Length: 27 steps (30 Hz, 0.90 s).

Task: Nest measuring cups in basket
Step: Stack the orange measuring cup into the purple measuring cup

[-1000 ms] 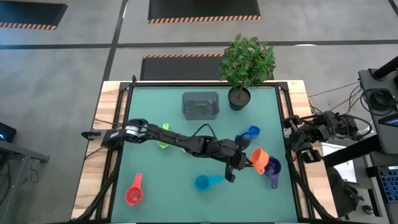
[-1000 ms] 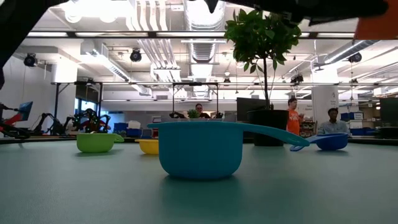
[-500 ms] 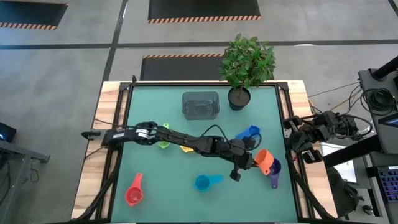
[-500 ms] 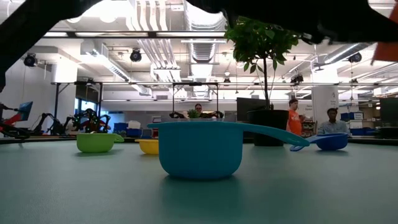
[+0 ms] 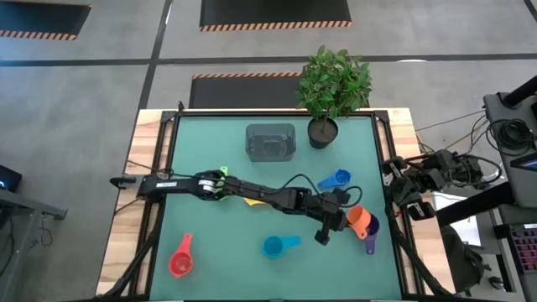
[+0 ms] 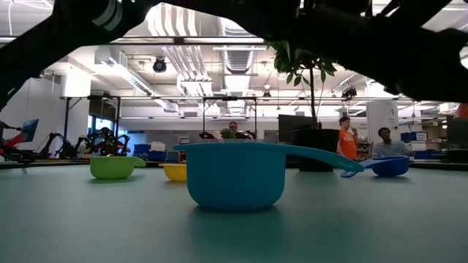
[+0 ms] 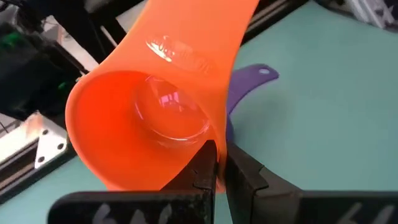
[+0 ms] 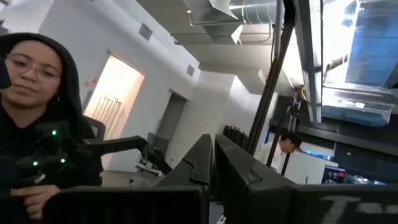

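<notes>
From above, you see the left arm stretched across the green table (image 5: 201,268) to its right side, its left pincer (image 5: 342,220) clamped on the orange cup (image 5: 359,219), which hangs just over the purple cup (image 5: 369,228). The orange cup's long axis runs from bowl to handle, roughly front to back with the handle toward the table's near edge. The grey basket (image 5: 270,142) sits well apart, near the far edge beside the potted plant (image 5: 333,88). The right pincer (image 5: 401,186) is parked off the table's right edge, fingers pressed together and empty.

At table height, a blue cup (image 6: 235,175) stands upright in front, handle pointing right; green (image 6: 112,166) and yellow (image 6: 174,172) cups sit behind it.

From the left wrist, the fingers (image 7: 208,163) pinch the orange cup's thin rim, mouth tipped toward the camera, the purple handle (image 7: 252,84) showing behind. Judge these cups as light, stiff, smooth plastic: a rim pinch may slip or swing, so move gently.

The right wrist view shows the room, the shut fingers, a seated person (image 8: 38,124) and another person behind.
</notes>
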Tool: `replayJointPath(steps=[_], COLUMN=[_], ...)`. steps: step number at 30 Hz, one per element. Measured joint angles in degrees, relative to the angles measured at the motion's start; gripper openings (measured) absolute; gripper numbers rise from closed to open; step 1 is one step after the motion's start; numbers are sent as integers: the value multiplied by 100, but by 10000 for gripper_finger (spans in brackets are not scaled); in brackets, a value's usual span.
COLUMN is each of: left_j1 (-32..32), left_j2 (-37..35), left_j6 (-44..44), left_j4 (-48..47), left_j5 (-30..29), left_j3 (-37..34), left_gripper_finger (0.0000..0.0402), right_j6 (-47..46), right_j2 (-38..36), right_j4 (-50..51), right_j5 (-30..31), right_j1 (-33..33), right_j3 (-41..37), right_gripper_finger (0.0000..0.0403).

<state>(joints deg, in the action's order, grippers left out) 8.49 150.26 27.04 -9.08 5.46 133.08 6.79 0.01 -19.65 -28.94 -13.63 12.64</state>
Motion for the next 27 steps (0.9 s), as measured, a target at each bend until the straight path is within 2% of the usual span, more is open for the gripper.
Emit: replayJointPath(steps=[6,13,23,27], left_j1=[-42,-31,-35,-37], left_j2=[-4,103,144,144], left_j6=[-4,-44,-29,47], left_j4=[352,725,935,1087], left_j5=[7,13,18,251], left_j3=[0,4,2,0], left_gripper_finger=[2,22,20,20], right_j6=[21,22,22,22], right_j2=[11,11,11,11], right_j4=[20,18,18,17], right_j5=[0,-1,1,1], right_j1=[0,0,0,0], right_j3=[0,0,0,0], right_gripper_finger=[9,9,9,9])
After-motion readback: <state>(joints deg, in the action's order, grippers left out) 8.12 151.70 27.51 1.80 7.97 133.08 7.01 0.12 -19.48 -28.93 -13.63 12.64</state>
